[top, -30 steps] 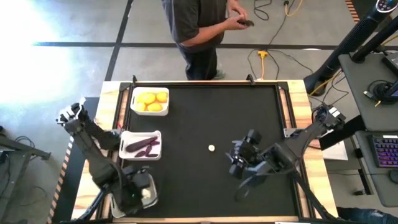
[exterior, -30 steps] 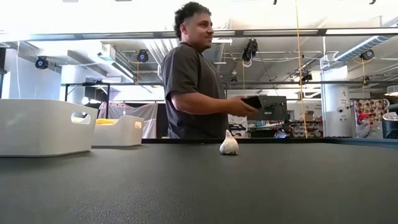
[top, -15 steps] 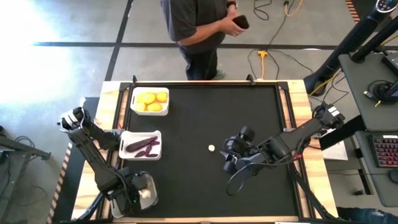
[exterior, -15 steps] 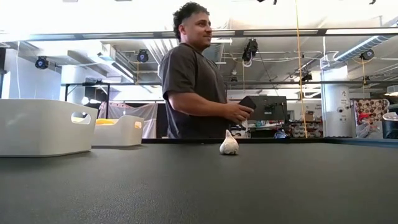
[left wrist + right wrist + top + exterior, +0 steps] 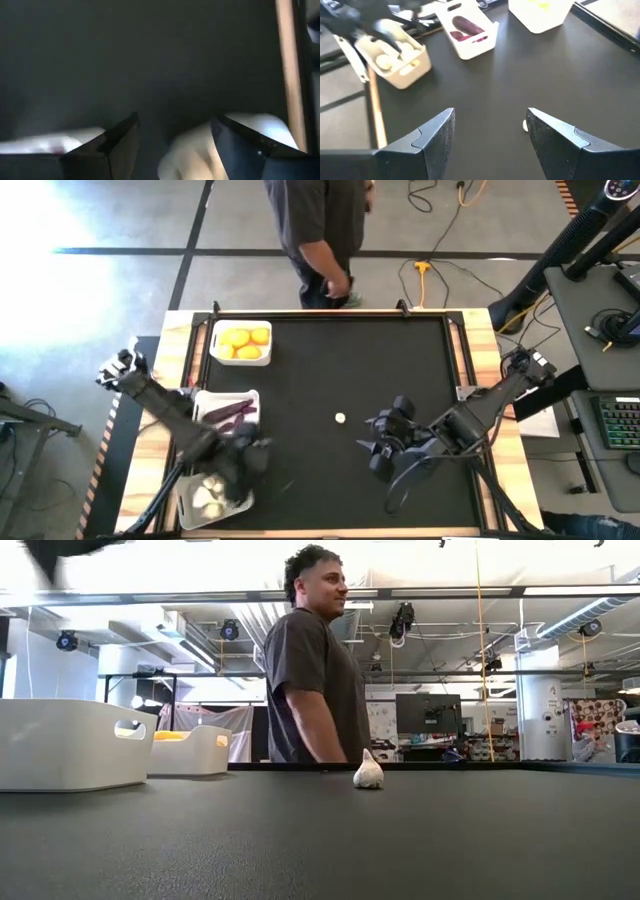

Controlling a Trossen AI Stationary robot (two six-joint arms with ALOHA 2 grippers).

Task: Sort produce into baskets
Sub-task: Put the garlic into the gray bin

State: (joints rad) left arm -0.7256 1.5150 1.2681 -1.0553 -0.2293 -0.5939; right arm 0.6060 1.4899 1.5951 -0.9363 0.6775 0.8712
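— High view first. Where are the arms?

— Left arm slanting in from the table's left edge, left gripper (image 5: 243, 463) blurred just above the clear basket (image 5: 192, 508) at the near-left corner, white garlic bulbs (image 5: 209, 497) inside. Finger gap unreadable from here. Right arm reaching in from the right edge, elbow bent, right gripper (image 5: 381, 448) low over the black table (image 5: 400, 360), near the lone garlic bulb (image 5: 340, 418) at mid-table but apart from it.

— Other baskets?

— White basket with purple sweet potatoes (image 5: 232, 412) just beyond the clear one, partly overlapped by the left arm. White basket of yellow fruits (image 5: 243, 340) at the far-left corner. Person (image 5: 318, 230) standing past the far edge.

— Low view?

— Garlic bulb (image 5: 368, 773) upright on the tabletop, nothing touching it. Two white baskets (image 5: 70, 743) at the left, one behind the other. Person (image 5: 312, 670) behind the table, side-on. No gripper visible, only a dark blur at the top-left corner.

— Left wrist?

— Two dark fingers (image 5: 120, 145) spread wide, nothing between them. Blurred pale shape (image 5: 195, 155) under them, identity unclear.

— Right wrist?

— Fingers (image 5: 432, 142) spread wide, bare table between them, garlic bulb (image 5: 525, 125) just beside one finger. Farther off, clear basket (image 5: 402, 62) with bulbs, sweet-potato basket (image 5: 470, 30), yellow-fruit basket (image 5: 540, 12) in a row, left arm (image 5: 365, 20) blurred over the clear one.
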